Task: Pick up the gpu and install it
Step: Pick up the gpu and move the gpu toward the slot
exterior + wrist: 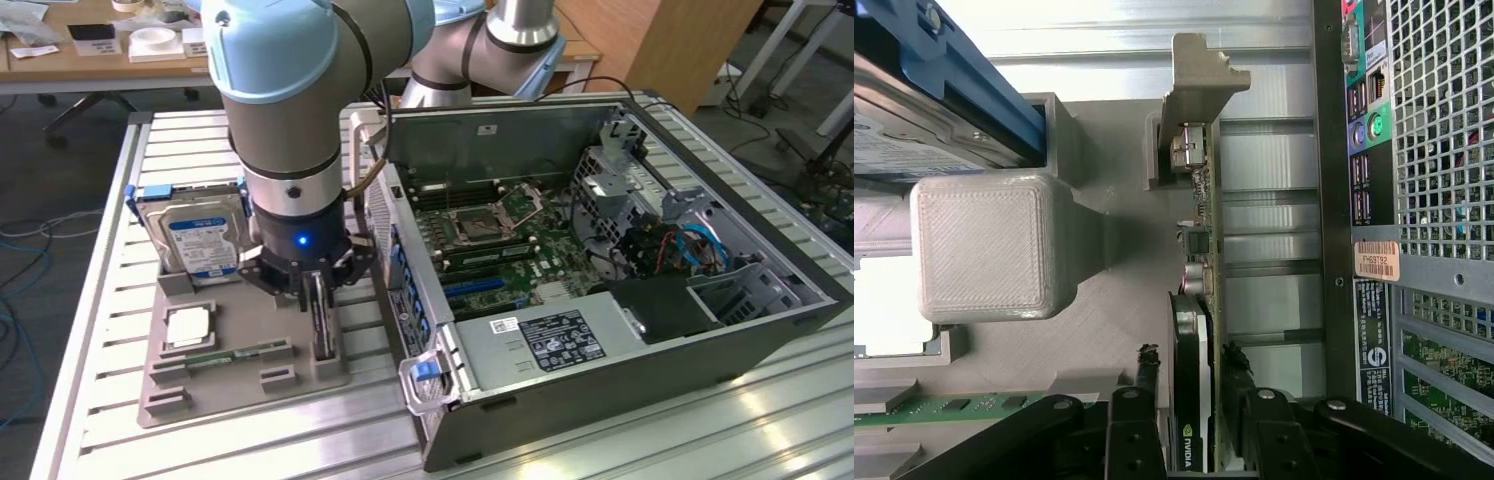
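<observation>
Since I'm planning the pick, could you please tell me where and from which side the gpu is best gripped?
I'd grip the gpu along its upper long edge, near the middle, pinching its two flat faces from straight above. It stands on edge in a slot of the gray holder, so the thin top edge is free while the bottom is seated.

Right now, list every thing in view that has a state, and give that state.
gpu, standing on edge in a slot of the tray, not lifted.
gripper, open, fingers either side of the gpu.
hard drive, upright in its tray slot.
memory stick, standing on edge in the tray.
computer case, on its side, side panel off, inside exposed.
</observation>
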{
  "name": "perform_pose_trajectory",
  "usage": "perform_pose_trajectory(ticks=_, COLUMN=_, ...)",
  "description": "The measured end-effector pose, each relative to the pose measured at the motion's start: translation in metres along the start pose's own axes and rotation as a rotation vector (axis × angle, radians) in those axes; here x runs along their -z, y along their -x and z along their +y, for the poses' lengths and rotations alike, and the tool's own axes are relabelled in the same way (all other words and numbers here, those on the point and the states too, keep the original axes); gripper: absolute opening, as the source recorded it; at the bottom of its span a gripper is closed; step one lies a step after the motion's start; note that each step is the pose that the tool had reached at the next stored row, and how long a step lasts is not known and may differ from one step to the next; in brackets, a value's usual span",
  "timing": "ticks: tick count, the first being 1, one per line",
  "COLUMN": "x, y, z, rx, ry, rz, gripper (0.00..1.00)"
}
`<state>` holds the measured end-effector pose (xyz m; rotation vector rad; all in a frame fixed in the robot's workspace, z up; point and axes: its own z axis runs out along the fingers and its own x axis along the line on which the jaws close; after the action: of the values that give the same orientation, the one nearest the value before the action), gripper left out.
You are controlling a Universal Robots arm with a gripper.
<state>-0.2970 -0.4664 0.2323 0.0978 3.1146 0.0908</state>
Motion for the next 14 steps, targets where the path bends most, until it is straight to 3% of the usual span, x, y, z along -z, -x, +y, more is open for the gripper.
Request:
perform_pose_trajectory(ticks=1, x=0.0000, y=0.0000, z=0.0000, rx=0.000, ry=0.0000, rz=0.0000, gripper=0.40)
perform_pose_trajectory(ticks=2, x=0.0000, y=0.0000, z=0.0000, rx=0.000, ry=-0.0001, rz=0.0001, gripper=0.33)
perform_pose_trajectory(ticks=14, x=0.0000, y=0.0000, z=0.0000, rx=0.000, ry=0.0000, rz=0.0000, gripper=0.33)
